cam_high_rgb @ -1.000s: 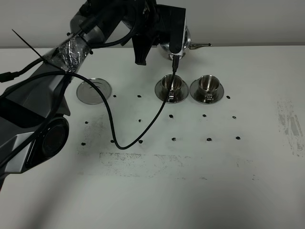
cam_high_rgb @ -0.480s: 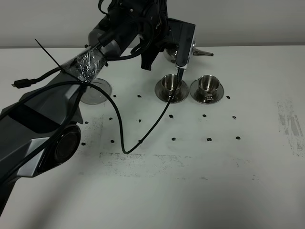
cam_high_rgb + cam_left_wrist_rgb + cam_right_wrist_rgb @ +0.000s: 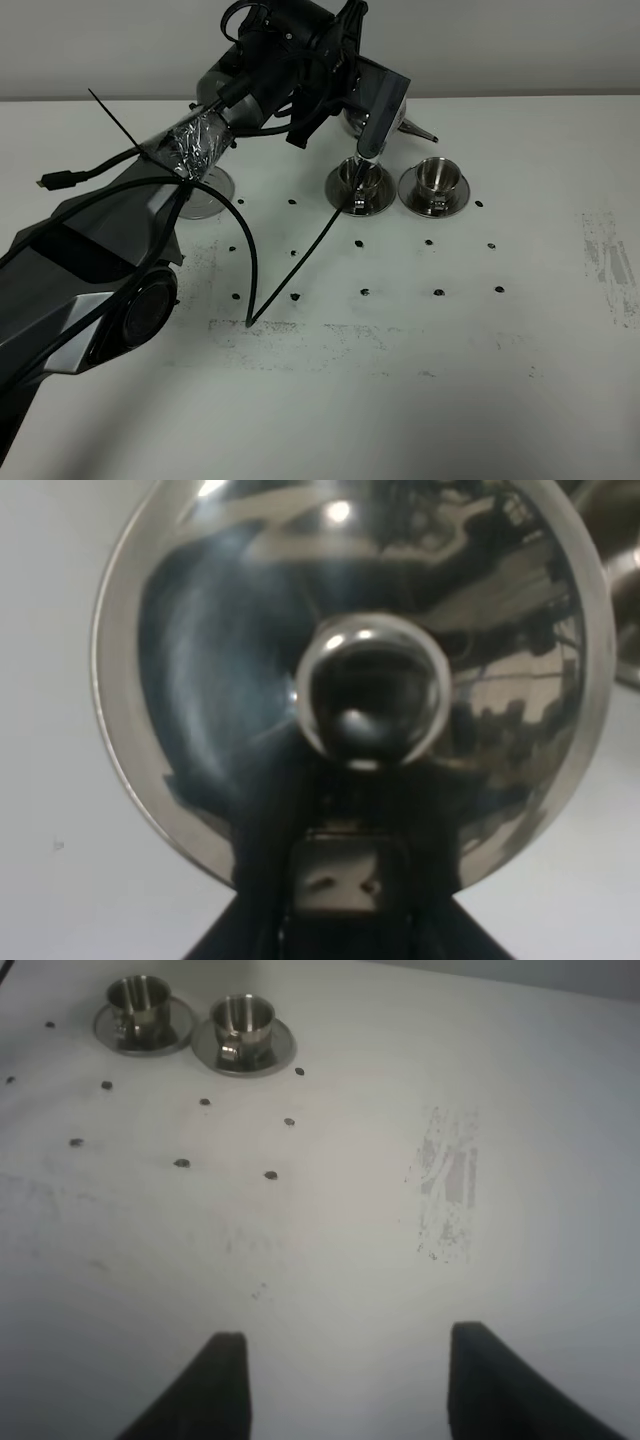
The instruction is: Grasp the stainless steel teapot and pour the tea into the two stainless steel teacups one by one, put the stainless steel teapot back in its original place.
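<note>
On the left of the white table (image 3: 400, 380) lies the flat steel disc (image 3: 210, 200), partly covered by the left arm, and nothing stands on it. The left arm reaches over it toward the middle. In the wrist view the left gripper (image 3: 345, 880) is closed on the handle of the stainless steel teapot (image 3: 200, 660), whose domed lid with its round knob (image 3: 370, 695) fills almost the whole picture. The lid is on, so the tea inside cannot be seen. From the high camera the teapot is held in the air behind the cups, well apart from the disc, mostly hidden by the gripper. Its thin spout (image 3: 420, 130) points to the right and slightly down. The left teacup (image 3: 358, 178) stands on its saucer (image 3: 375, 203) just in front of the teapot. The right teacup (image 3: 433, 176) stands on its own saucer (image 3: 455, 200) just beside it. Whether either cup holds tea I cannot tell. On the right side, the right gripper (image 3: 345, 1390) hangs over bare table with its two fingers wide apart, holding nothing.
</note>
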You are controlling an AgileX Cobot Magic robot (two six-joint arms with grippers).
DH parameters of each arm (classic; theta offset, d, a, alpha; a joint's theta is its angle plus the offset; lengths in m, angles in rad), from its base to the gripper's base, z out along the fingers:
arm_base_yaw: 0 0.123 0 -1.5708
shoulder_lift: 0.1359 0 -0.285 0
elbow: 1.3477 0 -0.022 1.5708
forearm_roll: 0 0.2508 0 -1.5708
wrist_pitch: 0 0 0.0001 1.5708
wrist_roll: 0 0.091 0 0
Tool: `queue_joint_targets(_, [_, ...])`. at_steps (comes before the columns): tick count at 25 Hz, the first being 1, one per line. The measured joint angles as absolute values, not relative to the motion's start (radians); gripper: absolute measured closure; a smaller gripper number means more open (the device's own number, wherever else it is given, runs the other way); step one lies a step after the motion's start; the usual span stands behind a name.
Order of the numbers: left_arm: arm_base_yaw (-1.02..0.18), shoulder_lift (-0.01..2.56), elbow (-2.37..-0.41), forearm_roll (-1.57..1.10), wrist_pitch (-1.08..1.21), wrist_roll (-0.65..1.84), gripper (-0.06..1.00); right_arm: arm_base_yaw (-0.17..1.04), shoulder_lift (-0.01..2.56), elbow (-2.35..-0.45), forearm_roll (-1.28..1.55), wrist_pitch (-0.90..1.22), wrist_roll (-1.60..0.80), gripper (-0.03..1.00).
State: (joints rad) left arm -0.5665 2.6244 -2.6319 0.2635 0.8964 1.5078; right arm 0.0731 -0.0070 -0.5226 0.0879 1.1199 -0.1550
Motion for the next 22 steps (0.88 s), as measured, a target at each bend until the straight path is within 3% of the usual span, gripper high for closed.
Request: queue_joint_targets(22, [-0.586,2.624,-2.632,0.336,0.874,1.613,0.75,0.073,-0.007,-0.523,0.088,1.12,-0.155,0.5])
